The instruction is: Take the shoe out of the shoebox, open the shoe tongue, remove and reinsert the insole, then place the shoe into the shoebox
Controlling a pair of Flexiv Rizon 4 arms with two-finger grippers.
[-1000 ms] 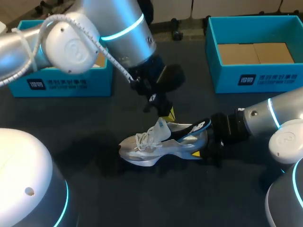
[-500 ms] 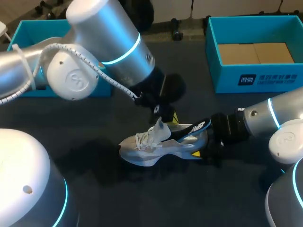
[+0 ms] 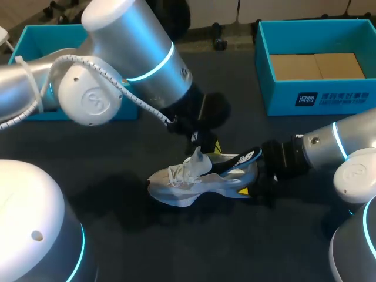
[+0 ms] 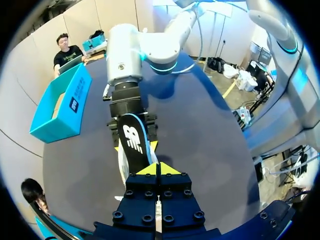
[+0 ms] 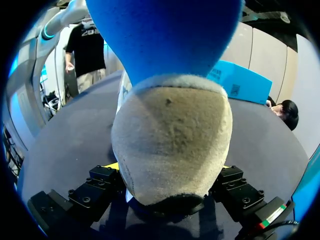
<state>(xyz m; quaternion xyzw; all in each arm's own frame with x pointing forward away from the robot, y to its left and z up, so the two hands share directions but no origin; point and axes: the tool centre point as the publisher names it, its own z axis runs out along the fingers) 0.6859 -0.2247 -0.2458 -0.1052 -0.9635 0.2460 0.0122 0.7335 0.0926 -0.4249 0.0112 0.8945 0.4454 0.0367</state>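
A: What's hidden?
B: The left shoebox (image 3: 88,104) sits mostly behind the left arm (image 3: 117,64), so I can't read its contents. The right gripper (image 5: 169,172) barely shows its yellow tips past the heel.
A: And the fingers?
B: The right ones clamp the heel of the shoe (image 3: 188,182) from both sides. The left gripper (image 4: 159,168) has its tips pressed together just above the tongue. I can't tell if anything thin is pinched.
A: Where's the shoe?
B: It's on the table (image 3: 282,235), out of both boxes, toe toward the left arm. A black blue-edged piece (image 3: 244,158) sticks up at the heel; insole or collar, unclear.
A: And the right shoebox (image 3: 276,94)?
B: It's open, with only brown cardboard (image 3: 317,66) lining the bottom.
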